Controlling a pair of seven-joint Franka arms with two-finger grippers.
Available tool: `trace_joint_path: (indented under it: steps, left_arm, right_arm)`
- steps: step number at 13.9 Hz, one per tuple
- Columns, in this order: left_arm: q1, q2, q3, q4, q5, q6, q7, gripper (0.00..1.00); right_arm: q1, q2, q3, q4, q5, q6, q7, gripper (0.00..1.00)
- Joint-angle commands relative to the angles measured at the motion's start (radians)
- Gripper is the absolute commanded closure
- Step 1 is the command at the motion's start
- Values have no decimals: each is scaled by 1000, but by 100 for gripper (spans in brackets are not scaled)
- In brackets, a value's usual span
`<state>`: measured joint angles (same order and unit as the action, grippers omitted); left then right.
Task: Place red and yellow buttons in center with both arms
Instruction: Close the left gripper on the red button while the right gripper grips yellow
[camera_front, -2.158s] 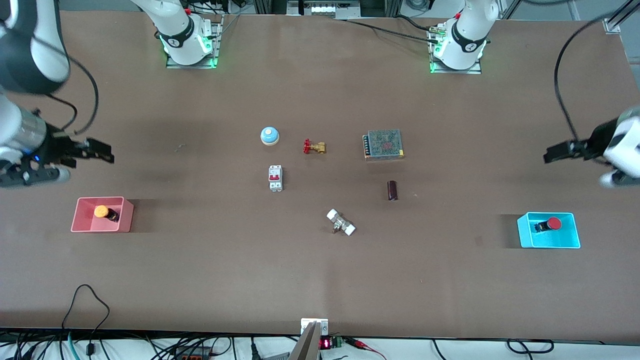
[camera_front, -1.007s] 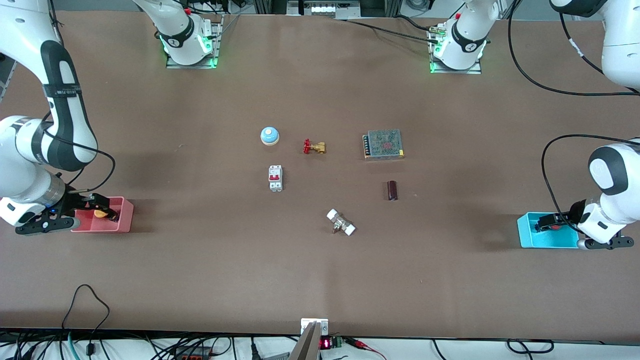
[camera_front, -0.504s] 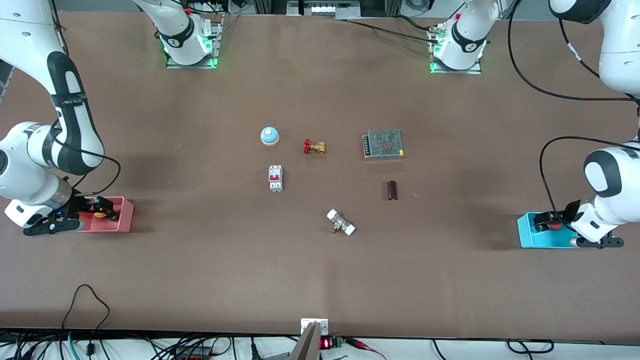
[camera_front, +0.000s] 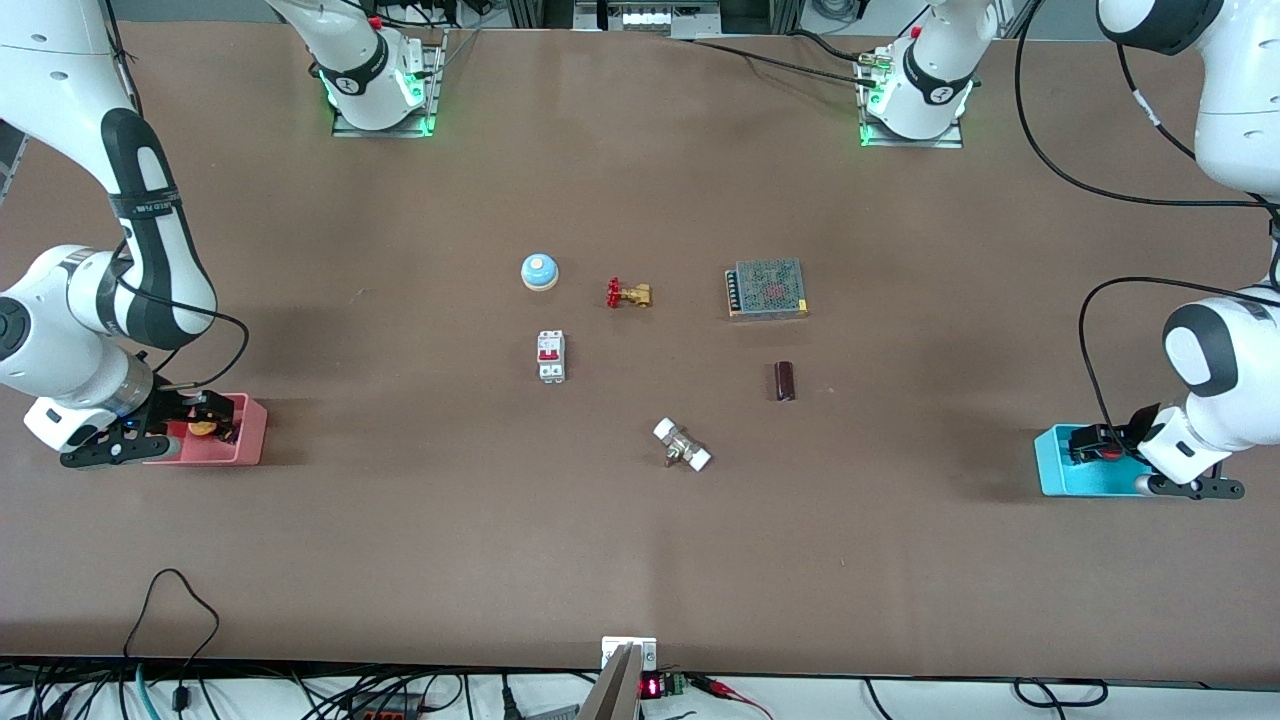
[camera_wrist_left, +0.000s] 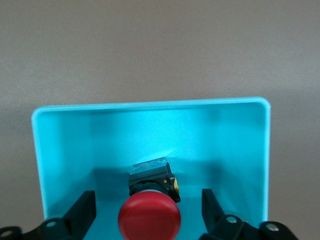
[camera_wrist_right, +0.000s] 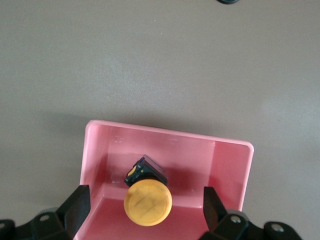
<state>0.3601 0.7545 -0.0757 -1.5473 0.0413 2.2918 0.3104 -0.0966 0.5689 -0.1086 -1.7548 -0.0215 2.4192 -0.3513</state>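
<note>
The red button (camera_wrist_left: 149, 218) lies in the light-blue bin (camera_front: 1062, 480) at the left arm's end of the table; its cap just shows in the front view (camera_front: 1112, 453). My left gripper (camera_wrist_left: 148, 212) is open inside this bin, one finger on each side of the cap, not touching. The orange-yellow button (camera_wrist_right: 147, 201) lies in the pink bin (camera_front: 248, 440) at the right arm's end, and shows in the front view (camera_front: 203, 428). My right gripper (camera_wrist_right: 146, 206) is open above the pink bin, fingers either side of the cap.
Mid-table stand a blue dome bell (camera_front: 539, 271), a brass valve with a red handle (camera_front: 628, 294), a white circuit breaker (camera_front: 551, 356), a metal power supply (camera_front: 767, 288), a dark cylinder (camera_front: 785, 381) and a white-ended fitting (camera_front: 682, 445).
Both arms came down from above the table towards their bins. Over the last second each gripper settled a little lower towards its button. The buttons have not moved.
</note>
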Motion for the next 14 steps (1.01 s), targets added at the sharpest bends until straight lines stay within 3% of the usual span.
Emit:
trace_joint_path:
  steps: [1, 5, 8, 13, 14]
  left_arm:
    - [-6, 17, 2, 19, 22, 9, 18, 16]
    - [-4, 17, 1, 15, 20, 9, 13, 39]
    - [-4, 17, 1, 10, 23, 9, 18, 49]
    - [-4, 12, 1, 6, 28, 6, 26, 59]
    - [-4, 11, 1, 4, 28, 5, 26, 62]
  right_arm:
    - [-15, 0, 7, -9, -8, 21, -14, 0]
    - [-20, 14, 9, -11, -8, 34, -14, 0]
    - [-20, 16, 9, -12, -8, 37, -14, 3]
    - [-20, 20, 9, -12, -8, 37, -38, 28]
    - [-20, 22, 9, -12, -6, 37, -40, 29]
